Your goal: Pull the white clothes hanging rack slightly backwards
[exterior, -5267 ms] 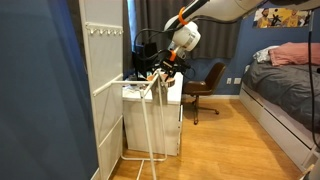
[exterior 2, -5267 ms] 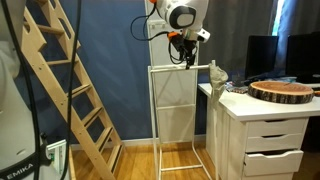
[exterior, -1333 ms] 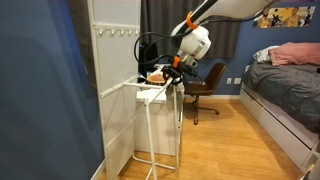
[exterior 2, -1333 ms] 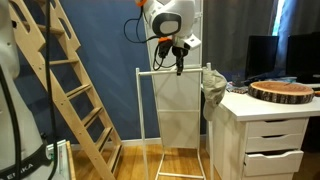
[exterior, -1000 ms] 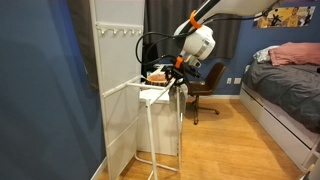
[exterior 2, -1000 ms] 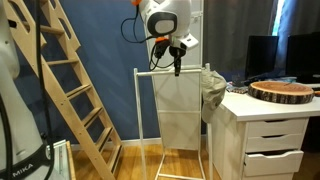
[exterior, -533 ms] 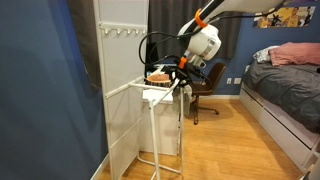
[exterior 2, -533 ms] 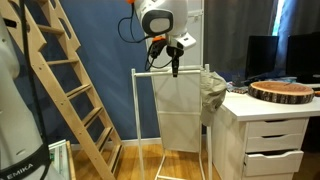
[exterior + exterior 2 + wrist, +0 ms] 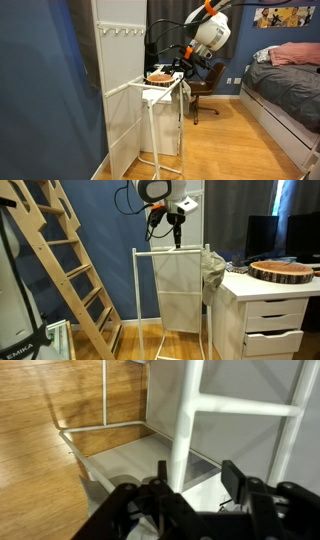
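White rack (image 9: 172,295) stands on the floor, just left of the drawer unit (image 9: 265,315). End effector (image 9: 177,241) hangs just above its top rail, spread wide, holding nothing. Rail sits between fingers, just released.

The wooden floor surface (image 9: 225,150) carries the white clothes rack (image 9: 135,300) on its thin base frame, just beside a white drawer unit (image 9: 265,320). A wooden ladder (image 9: 75,275) stands near it. A bed (image 9: 290,100) and an office chair (image 9: 205,90) rest farther off.
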